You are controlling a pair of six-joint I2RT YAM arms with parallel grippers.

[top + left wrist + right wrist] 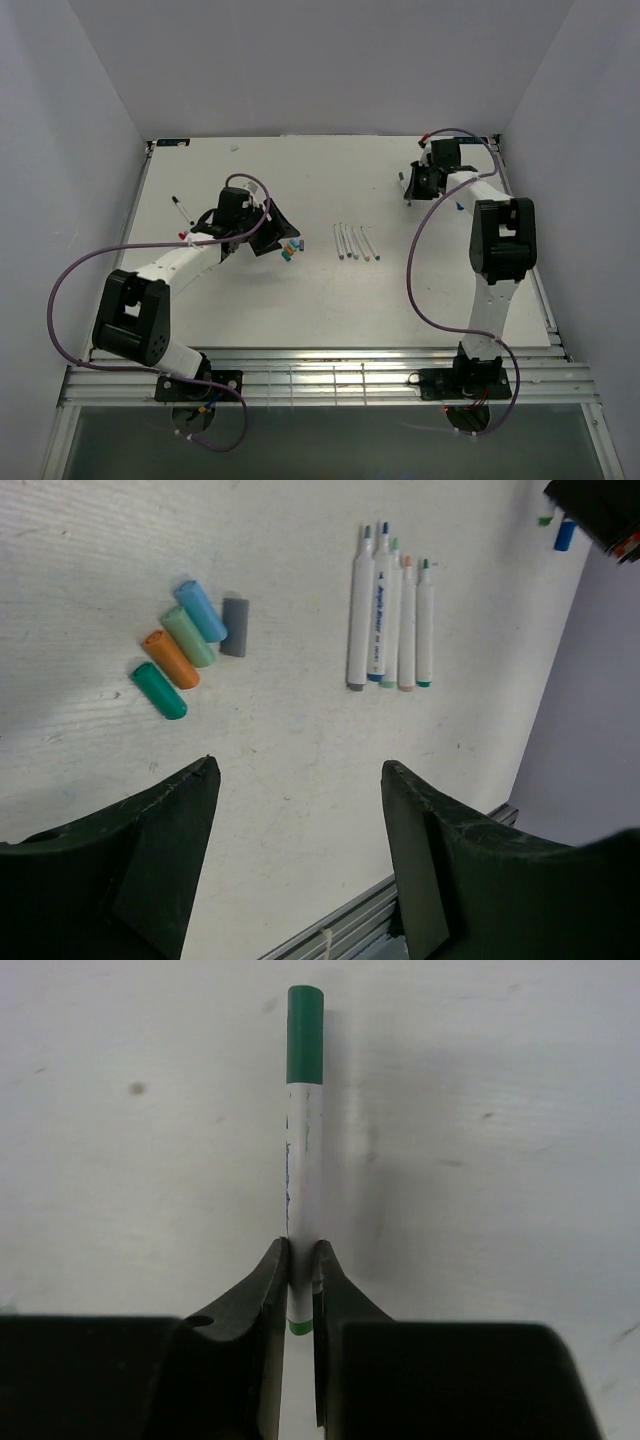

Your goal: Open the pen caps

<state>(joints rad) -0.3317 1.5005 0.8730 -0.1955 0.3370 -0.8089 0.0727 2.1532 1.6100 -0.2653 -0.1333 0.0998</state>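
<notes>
Worktop (300, 310) space is the first hazard. The two arms are well apart, and the task's things are split between them.

The left claw (298, 770) hangs with its jaws wide and nothing in them. It sits near the loose pen caps (190, 645), which lie in a tight cluster. A careless sweep toward the right arm could scatter them, or nudge the row of uncapped pens (388, 620) beside them. Those round barrels would probably roll, and their bare tips could mark the surface.

The right claw (300, 1255) is at the far right of the worktop, pinched narrow on a white pen (302, 1190). It grips the pen near the tail end, with most of the barrel sticking out ahead of the fingers. Such a thin hold so far back gives the pen a long lever. If lifted, it may swivel between the pads, and a pull from the other claw might slide the smooth barrel straight out rather than free the cap.

Its green cap (305, 1035) is on, at the far tip. That is a small target, and a slightly off-centre grab would likely bend the pen sideways or knock it loose.

At least one more pen (177, 208) lies beyond the left arm, easy to clip.
</notes>
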